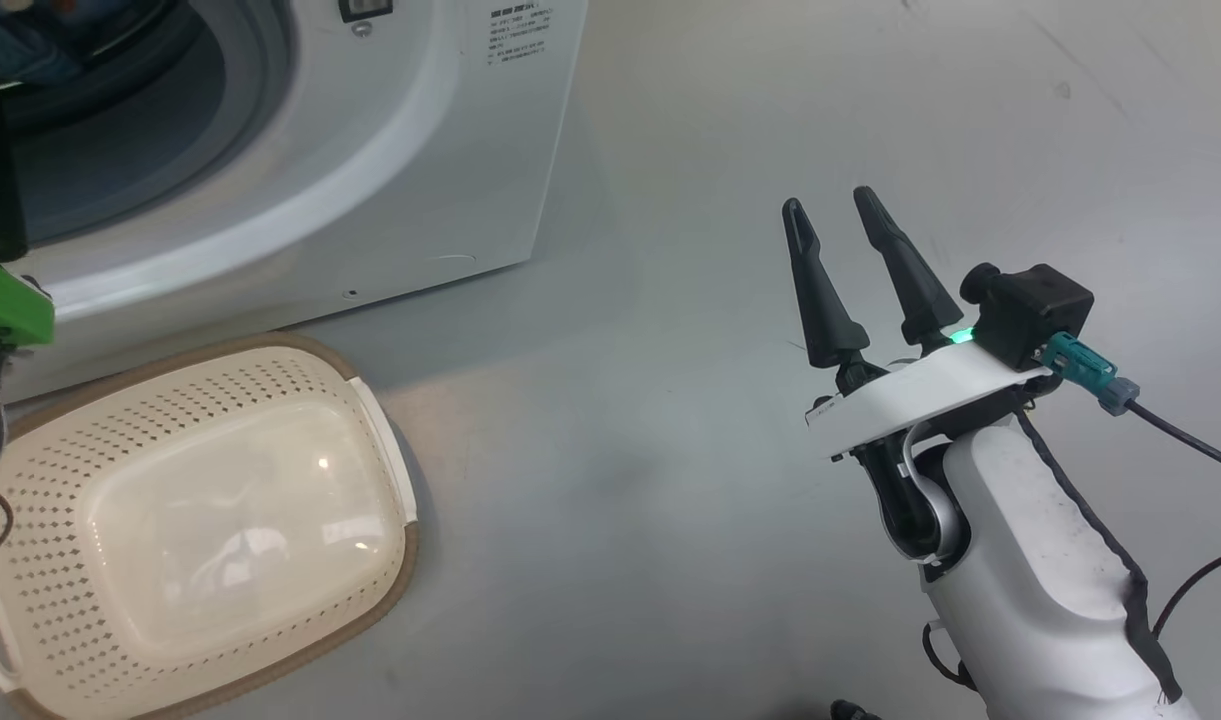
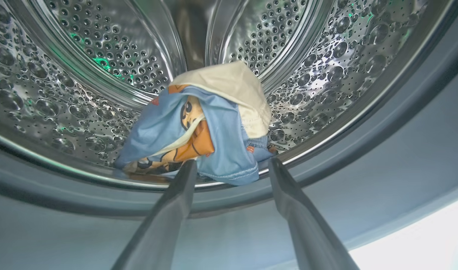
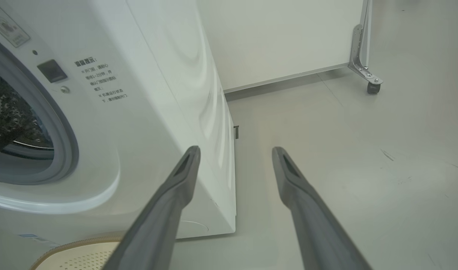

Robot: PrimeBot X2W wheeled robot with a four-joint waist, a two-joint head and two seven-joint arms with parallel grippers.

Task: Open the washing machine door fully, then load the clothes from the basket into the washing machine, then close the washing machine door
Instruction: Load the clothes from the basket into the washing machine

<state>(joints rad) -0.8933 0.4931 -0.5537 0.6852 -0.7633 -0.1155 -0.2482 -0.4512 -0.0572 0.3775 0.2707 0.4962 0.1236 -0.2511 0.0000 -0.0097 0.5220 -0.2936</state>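
Left fingers stand wide apart, empty, before light blue cartoon-print clothes in the perforated steel drum; right fingers, spread and empty, hover above grey floor.

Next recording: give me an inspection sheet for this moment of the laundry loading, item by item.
Surface: grey floor, a few scuff marks.
Job's things: clothes bundled inside the drum of the washing machine; basket empty on the floor in front of the machine.
Clutter: nothing seen.
Tools: left tool open at the drum mouth, pointing at the clothes; right tool open over the floor, holding nothing.
Cables: black cable trailing from the right wrist.
Surroundings: white panel on a caster beyond the machine.
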